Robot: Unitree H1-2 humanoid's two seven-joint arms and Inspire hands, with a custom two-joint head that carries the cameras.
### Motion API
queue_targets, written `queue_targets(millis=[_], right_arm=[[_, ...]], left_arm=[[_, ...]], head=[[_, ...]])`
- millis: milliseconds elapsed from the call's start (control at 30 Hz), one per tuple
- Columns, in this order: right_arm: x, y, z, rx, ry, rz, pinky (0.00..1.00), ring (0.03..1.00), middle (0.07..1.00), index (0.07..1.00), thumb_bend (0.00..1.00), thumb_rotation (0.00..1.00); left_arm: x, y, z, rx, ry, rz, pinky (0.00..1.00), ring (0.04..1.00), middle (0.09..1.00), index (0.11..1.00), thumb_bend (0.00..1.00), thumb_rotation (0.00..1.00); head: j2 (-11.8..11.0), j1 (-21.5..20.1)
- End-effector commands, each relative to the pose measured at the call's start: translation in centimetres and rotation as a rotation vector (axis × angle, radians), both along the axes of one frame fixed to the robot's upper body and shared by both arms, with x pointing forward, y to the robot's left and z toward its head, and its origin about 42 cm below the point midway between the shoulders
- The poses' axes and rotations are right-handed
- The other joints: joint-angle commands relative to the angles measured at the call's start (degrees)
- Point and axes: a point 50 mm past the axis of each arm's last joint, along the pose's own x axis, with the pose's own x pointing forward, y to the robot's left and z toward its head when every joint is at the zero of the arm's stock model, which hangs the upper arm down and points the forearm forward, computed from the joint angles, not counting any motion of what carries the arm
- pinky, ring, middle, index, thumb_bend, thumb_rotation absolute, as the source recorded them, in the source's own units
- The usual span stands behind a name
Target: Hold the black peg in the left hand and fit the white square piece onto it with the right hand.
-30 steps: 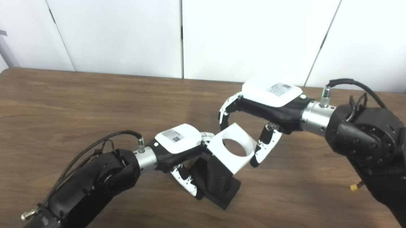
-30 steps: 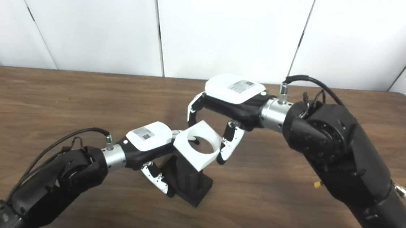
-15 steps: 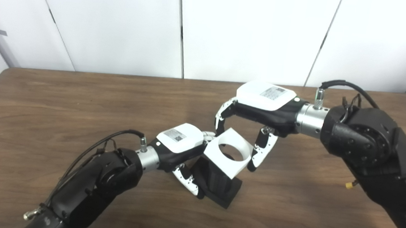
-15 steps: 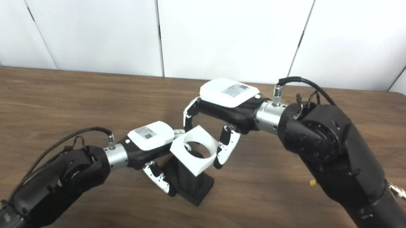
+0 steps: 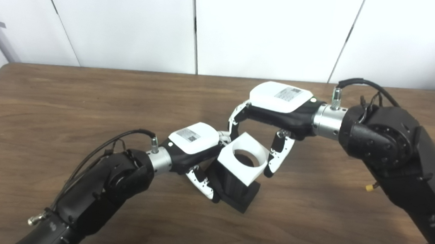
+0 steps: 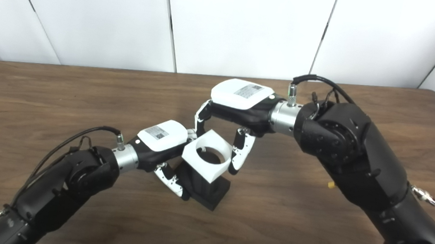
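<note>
The black peg (image 5: pixel 235 189) stands on its square black base on the wooden table (image 5: pixel 48 97), near the middle. My left hand (image 5: pixel 195 151) is shut on the peg from the left side. The white square piece (image 5: pixel 242 163), with a round hole through it, sits tilted over the top of the peg, and the peg's dark top shows inside the hole. My right hand (image 5: pixel 270 114) reaches over from the right and is shut on the white piece, with fingers on its far and right sides.
White wall panels stand behind the table's far edge. My two black forearms cross the table's front left and right parts.
The right hand has moved down and slightly left with the white piece, lowering it onto the peg's top. The view has tilted a little. The left hand keeps its hold.
</note>
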Motion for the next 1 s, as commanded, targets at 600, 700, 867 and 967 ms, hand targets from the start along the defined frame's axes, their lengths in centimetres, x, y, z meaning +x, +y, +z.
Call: queue_targets(millis=[600,700,867,967], right_arm=[[1.4,0.2,-0.1,-0.015,-0.023,0.012,0.71,0.770,0.738,0.477,0.52,0.13],[1.5,0.2,-0.5,-0.019,-0.012,0.008,0.71,0.774,0.741,0.477,0.52,0.13],[1.6,0.3,-0.9,-0.018,-0.014,0.006,0.71,0.769,0.740,0.476,0.52,0.13],[1.5,0.4,-0.9,-0.014,-0.009,0.006,0.71,0.772,0.743,0.476,0.52,0.13]], left_arm=[[-1.0,-0.4,-1.8,0.087,0.093,0.004,0.73,0.937,0.914,0.492,0.52,0.07],[-1.0,-0.5,-1.7,0.086,0.088,0.002,0.73,0.932,0.910,0.492,0.52,0.07],[-1.0,-0.5,-1.6,0.090,0.085,-0.002,0.72,0.932,0.910,0.492,0.52,0.07],[-1.0,-0.6,-1.7,0.091,0.085,-0.001,0.73,0.936,0.913,0.492,0.52,0.07]], head=[[0.4,0.3],[0.5,0.3],[0.6,0.2],[0.8,0.3]])
